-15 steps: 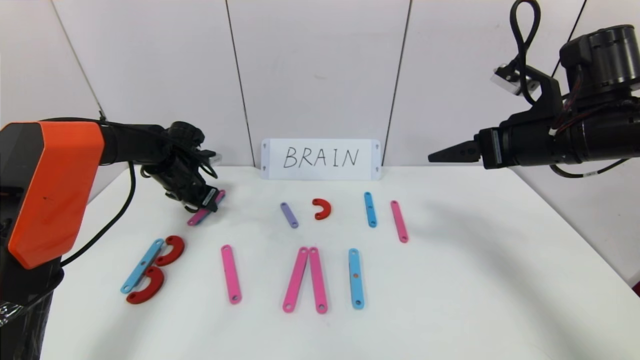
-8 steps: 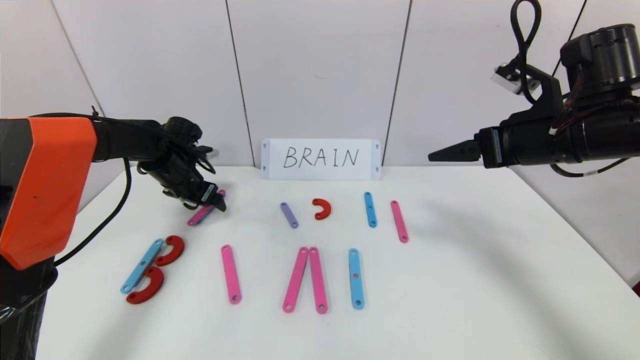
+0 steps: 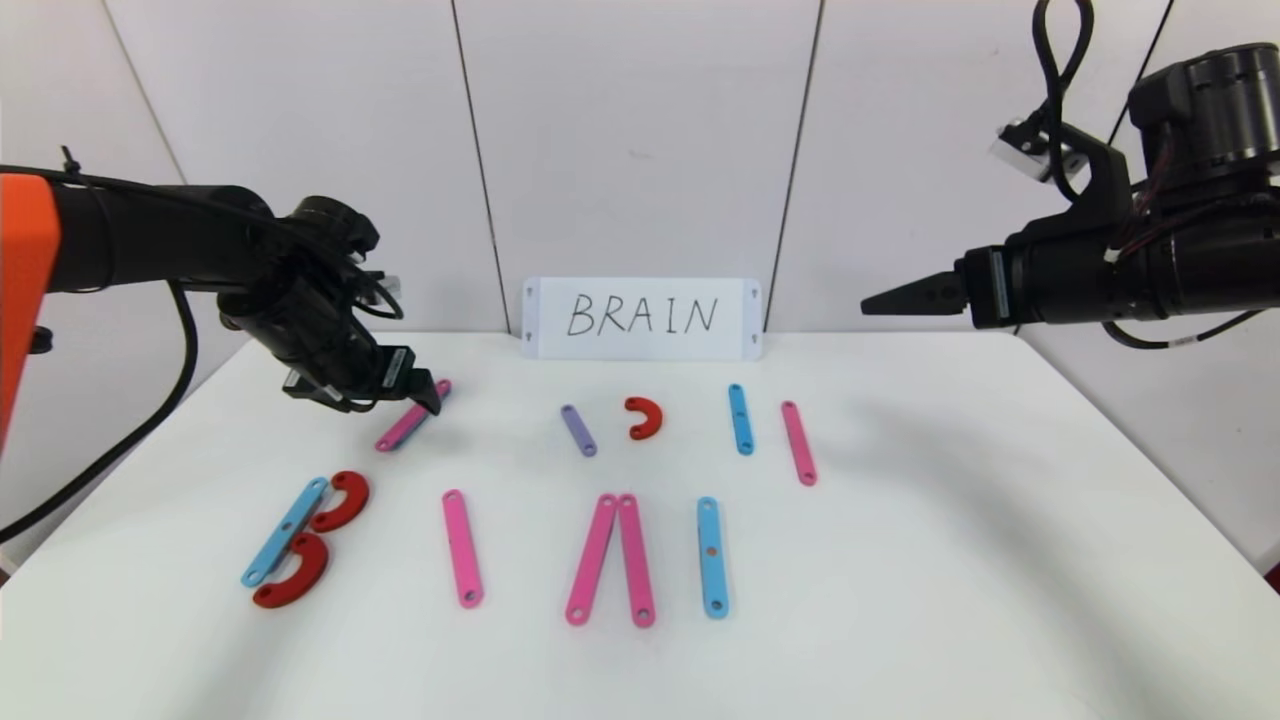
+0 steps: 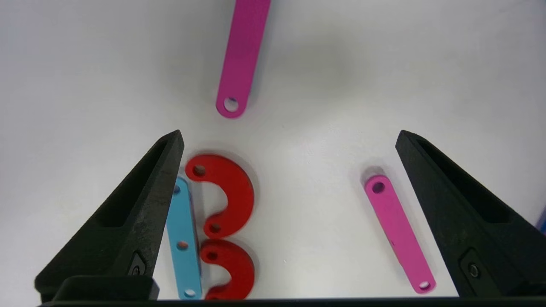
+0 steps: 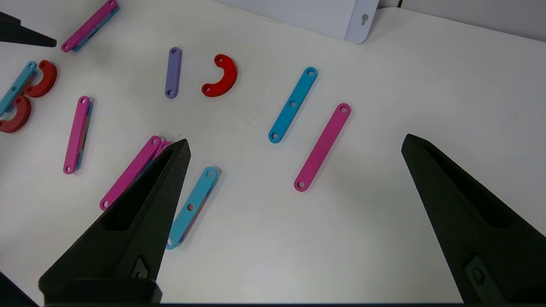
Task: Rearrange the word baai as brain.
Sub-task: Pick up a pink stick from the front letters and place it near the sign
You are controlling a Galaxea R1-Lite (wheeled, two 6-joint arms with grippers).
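The left hand (image 3: 400, 390) hangs low over the far left of the white tabletop (image 3: 900, 560), fingers spread wide and nothing between them. Just beside its fingertips, on the side toward the middle of the tabletop, a short pink strip (image 3: 412, 416) lies flat at a slant, free of the fingers. The left wrist view shows that same strip (image 4: 399, 232) lying beyond the fingertips, not pinched.

Nearer the robot than this hand sits the letter B: a light-blue strip (image 3: 285, 531) with two red half-rings (image 3: 318, 540) touching it, one above the other. Beyond the B, toward the right hand, a lone pink strip (image 3: 462, 547), then two pink strips (image 3: 610, 559) meeting at their far ends, then another light-blue strip (image 3: 711, 556).

Farther back, between the two hands, lie a small purple strip (image 3: 578, 430), a red half-ring (image 3: 644, 417) just beside it, a light-blue strip (image 3: 740, 419) and a pink strip (image 3: 799, 442). The white card (image 3: 641, 318) reading BRAIN stands against the wall behind them.

The right hand (image 3: 890, 300) hovers high off the far right, well apart from every piece, its fingers (image 5: 140, 221) fully apart and holding nothing.
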